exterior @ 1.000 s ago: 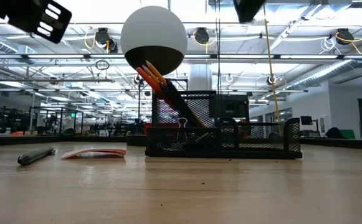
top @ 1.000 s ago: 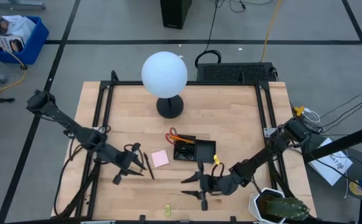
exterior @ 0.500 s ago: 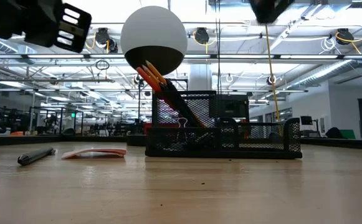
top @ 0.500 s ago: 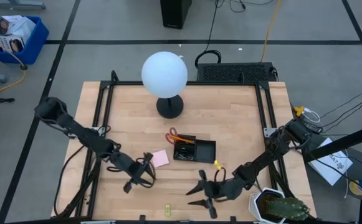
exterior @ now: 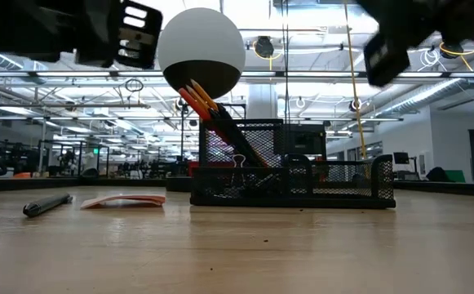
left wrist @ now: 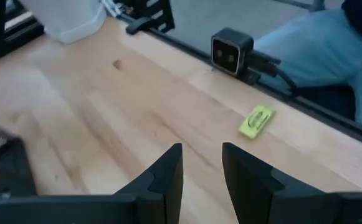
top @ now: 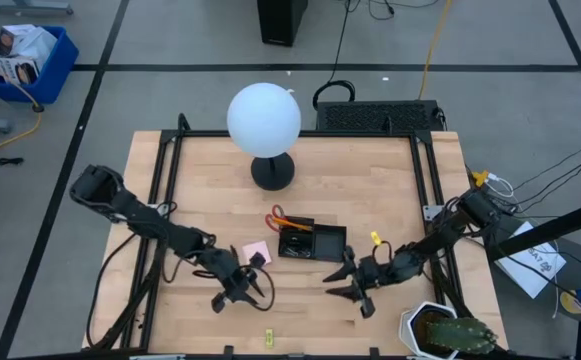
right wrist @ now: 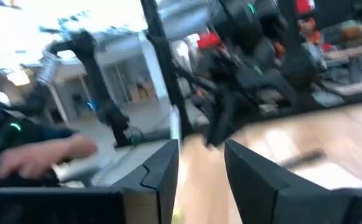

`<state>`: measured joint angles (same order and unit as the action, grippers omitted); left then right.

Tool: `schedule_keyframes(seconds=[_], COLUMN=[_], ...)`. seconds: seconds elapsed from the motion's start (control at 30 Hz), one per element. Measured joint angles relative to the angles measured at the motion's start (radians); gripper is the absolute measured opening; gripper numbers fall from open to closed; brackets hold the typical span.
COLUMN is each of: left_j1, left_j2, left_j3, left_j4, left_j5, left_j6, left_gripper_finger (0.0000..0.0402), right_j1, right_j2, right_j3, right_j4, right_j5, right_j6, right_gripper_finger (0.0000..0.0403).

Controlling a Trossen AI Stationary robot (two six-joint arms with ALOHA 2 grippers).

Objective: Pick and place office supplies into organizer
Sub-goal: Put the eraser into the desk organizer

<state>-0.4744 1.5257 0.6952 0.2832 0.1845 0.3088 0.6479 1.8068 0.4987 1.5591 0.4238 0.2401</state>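
The black mesh organizer (top: pixel 312 241) stands mid-table, with orange pencils (exterior: pixel 199 98) leaning in it. Red-handled scissors (top: pixel 277 215) lie against its far left corner. A pink sticky-note pad (top: pixel 258 252) lies flat to its left, and a black pen (exterior: pixel 47 204) lies beside the pad. A yellow-green piece (left wrist: pixel 257 120) lies near the front edge. My left gripper (top: pixel 253 288) hovers open just nearer than the pad, with nothing between its fingers (left wrist: pixel 168 177). My right gripper (top: pixel 345 288) hangs open near the organizer's near right corner, empty.
A white globe lamp (top: pixel 263 118) on a round black base (top: pixel 272 172) stands at the far middle. A potted plant (top: pixel 442 332) sits at the near right corner. A small camera (left wrist: pixel 232 51) is mounted on the front edge. Bare wood lies between the two grippers.
My left gripper has gone down and toward the table's right and near edge, from left of the pad to just nearer than it, rolling as it went. My right gripper has swung toward the right and far side, closer to the organizer, and tipped upward.
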Motion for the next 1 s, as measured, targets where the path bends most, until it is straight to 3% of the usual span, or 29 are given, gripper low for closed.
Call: schedule_keyframes(seconds=[0.13,0.47,0.67,1.0], left_j1=[0.027,0.028,0.015,-0.032], left_j2=[0.058,0.166,0.165,0.166], left_j3=[0.064,0.254,0.298,0.311], left_j4=[-0.01,-0.362,-0.453,-0.549], left_j5=[0.05,0.051,0.053,-0.008], left_j6=[0.021,0.158,0.269,0.317], left_gripper_finger=[0.012,0.012,0.012,0.012], right_j1=[-0.008,-0.007,-0.007,-0.007], right_j2=[-0.034,-0.069,-0.068,-0.068], right_j3=[-0.046,-0.088,-0.089,-0.089], right_j4=[0.006,-0.021,-0.03,-0.031], right_j5=[0.023,0.02,0.02,0.02], right_j6=[-0.004,-0.017,-0.017,-0.017], right_gripper_finger=[0.0122,0.0127,0.0127,0.0128])
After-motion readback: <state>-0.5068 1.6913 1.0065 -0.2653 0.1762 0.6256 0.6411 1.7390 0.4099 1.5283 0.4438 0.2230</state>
